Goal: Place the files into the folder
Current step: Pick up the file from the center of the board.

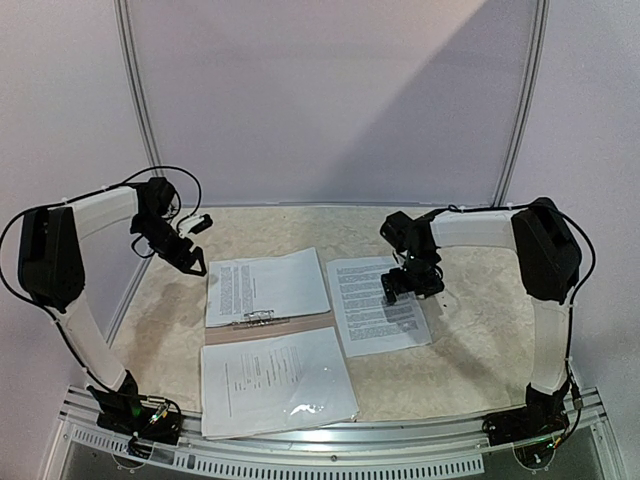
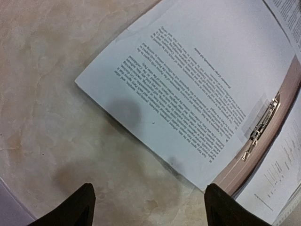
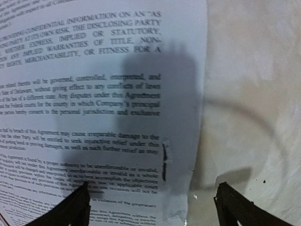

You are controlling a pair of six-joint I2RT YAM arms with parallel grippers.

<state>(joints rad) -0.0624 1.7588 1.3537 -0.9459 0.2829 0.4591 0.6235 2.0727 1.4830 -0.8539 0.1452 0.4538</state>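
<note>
The taupe folder (image 1: pixel 305 327) lies open at the table's middle, only its spine strip with the metal clip (image 1: pixel 253 319) showing between two sheets. One printed sheet (image 1: pixel 265 285) covers its far half, a glossy sleeved sheet (image 1: pixel 275 380) its near half. A loose printed sheet (image 1: pixel 378 305) lies to the right. My left gripper (image 1: pixel 190 262) is open and empty, over bare table by the far sheet's left corner (image 2: pixel 197 94). My right gripper (image 1: pixel 405 285) is open, straddling the loose sheet's right edge (image 3: pixel 183 155); a staple mark (image 3: pixel 163 162) shows there. The clip also shows in the left wrist view (image 2: pixel 261 127).
The beige marbled tabletop (image 1: pixel 480 330) is bounded by white walls and a metal rail (image 1: pixel 350 440) at the near edge. Both arm bases stand at the near corners. Cables hang by each arm.
</note>
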